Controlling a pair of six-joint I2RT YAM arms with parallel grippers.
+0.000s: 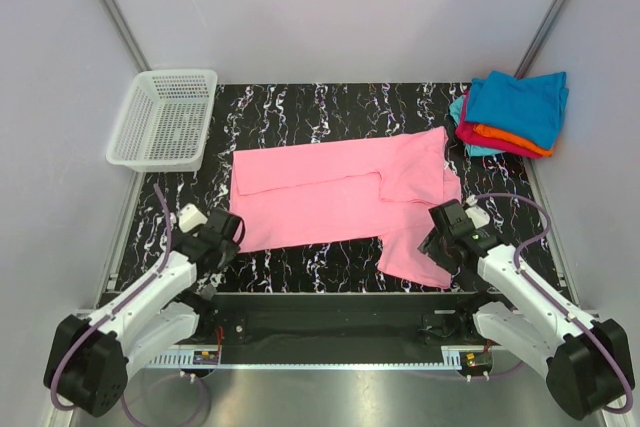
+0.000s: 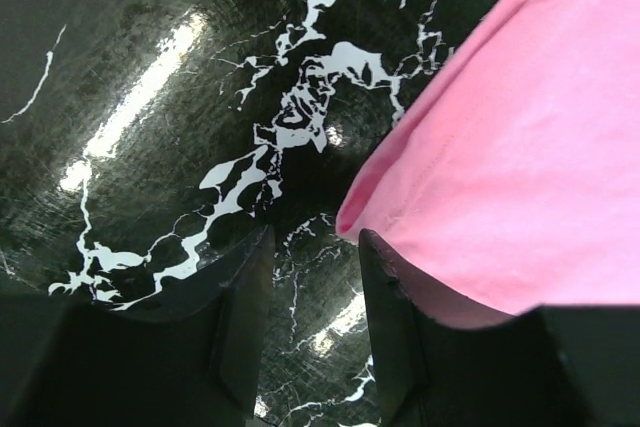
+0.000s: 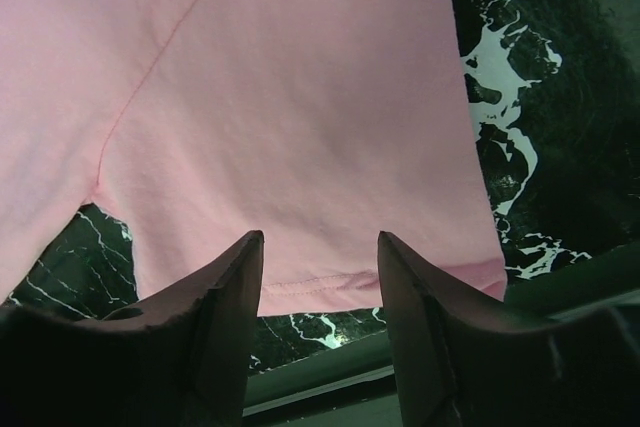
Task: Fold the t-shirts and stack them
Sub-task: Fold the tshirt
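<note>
Here we see the left gripper (image 2: 315,237) released beside the pink t-shirt (image 2: 520,167), the right gripper (image 3: 320,237) released above its hem.

The top camera looks down from above and behind the arm bases (image 1: 85,372), taking in the whole marbled table (image 1: 300,107), basket (image 1: 163,117) to shirt stack (image 1: 515,112). The left wrist camera, close above the tabletop, peers past the left gripper (image 2: 315,237) at a corner of the pink shirt (image 2: 520,167). The right wrist camera, equally low behind the right gripper (image 3: 320,237), faces a hem. All three share that shirt.
</note>
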